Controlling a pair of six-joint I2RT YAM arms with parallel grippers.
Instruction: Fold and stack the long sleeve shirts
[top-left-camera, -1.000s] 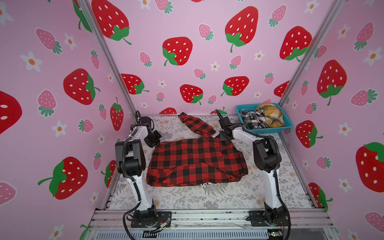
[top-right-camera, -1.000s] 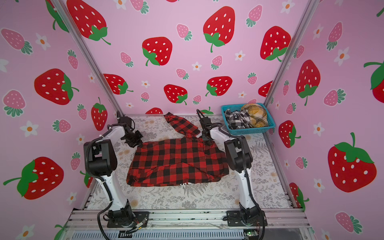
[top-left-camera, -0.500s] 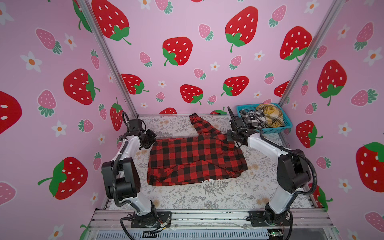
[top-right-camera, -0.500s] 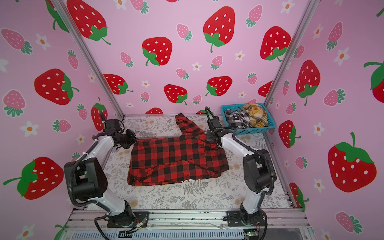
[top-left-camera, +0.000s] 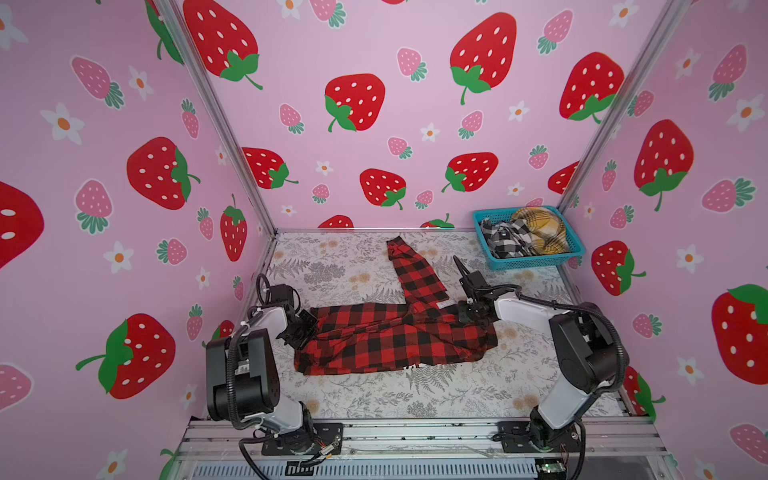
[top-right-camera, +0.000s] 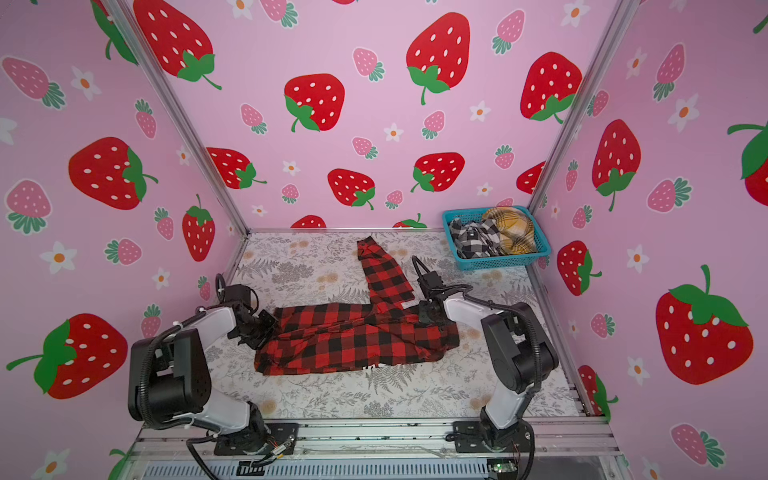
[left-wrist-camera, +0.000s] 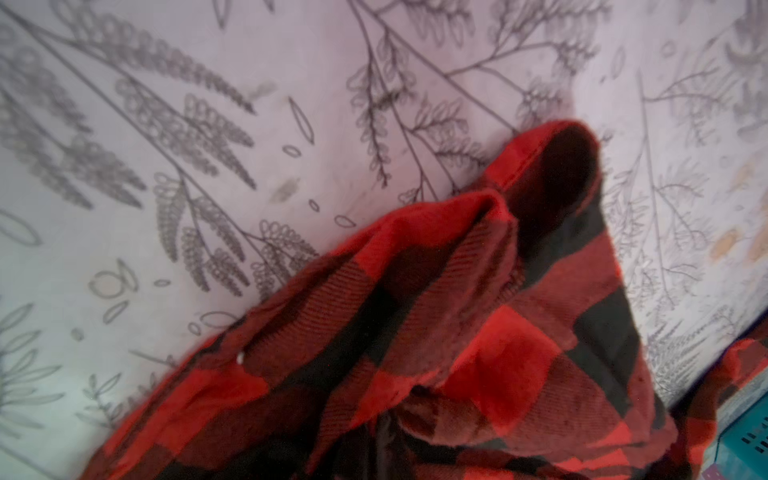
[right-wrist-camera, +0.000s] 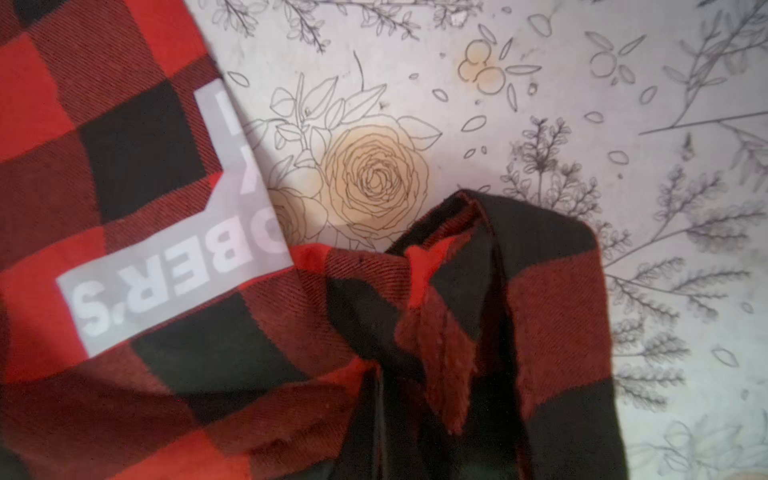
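Red-and-black shirt (top-left-camera: 390, 340) lies across the table (top-left-camera: 415, 399), one sleeve (top-left-camera: 415, 274) trailing far; my left claw (top-left-camera: 307, 329) and right claw (top-left-camera: 466, 312) pinch its opposite ends tight, apparently to draw it flat for folding.

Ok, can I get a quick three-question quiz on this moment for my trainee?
1. True or false: the left claw and right claw are both shut on the soft red-and-black buffalo-check shirt.
2. How many plaid shirts lie in the teal plastic mesh basket? A one, B two, C three.
3. Fill in: the red shirt's free sleeve points toward the ___ wall.
Key: 1 true; 2 B (black-and-white check shirt, mustard-yellow plaid shirt); 3 back.
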